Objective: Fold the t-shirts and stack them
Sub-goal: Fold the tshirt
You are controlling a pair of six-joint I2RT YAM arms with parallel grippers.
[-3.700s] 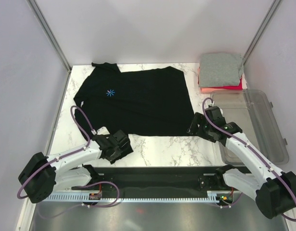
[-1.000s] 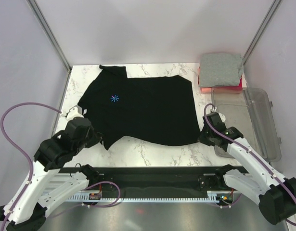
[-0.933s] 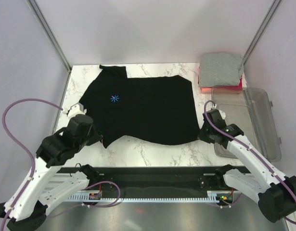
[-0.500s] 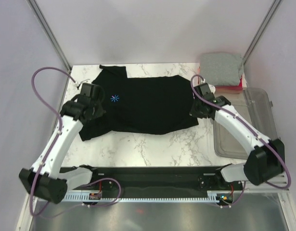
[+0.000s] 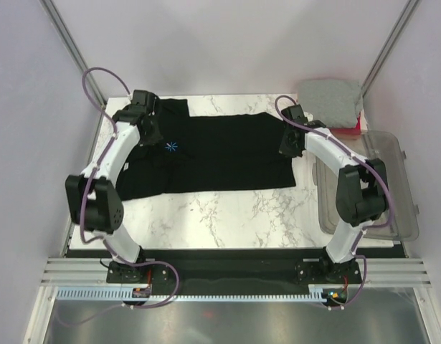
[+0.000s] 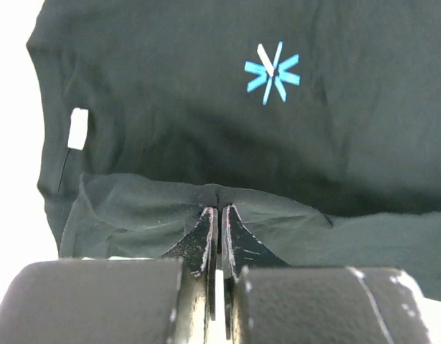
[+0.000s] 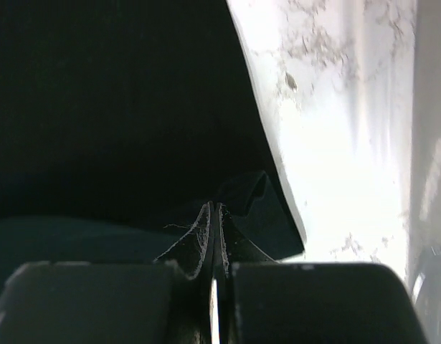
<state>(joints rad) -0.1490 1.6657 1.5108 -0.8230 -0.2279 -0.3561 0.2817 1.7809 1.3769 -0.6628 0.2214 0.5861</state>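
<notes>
Two t-shirts are already done: the grey t-shirt lies as a folded square on top of the red-pink t-shirt, at the far right corner of the table, just behind the plastic bin. The black t-shirt seems to be only in its first fold. It lies spread across the far half of the table, and one edge is raised and doubled over the chest. The left gripper is clenched on this edge at the left side of the shirt, with the blue star print a little beyond its tips. The right gripper is clenched on the same cloth at the right side, just beside bare table. What is left, as I judge it: to lay this fold down, to fold again until it is a square, and then to put it on the pile
</notes>
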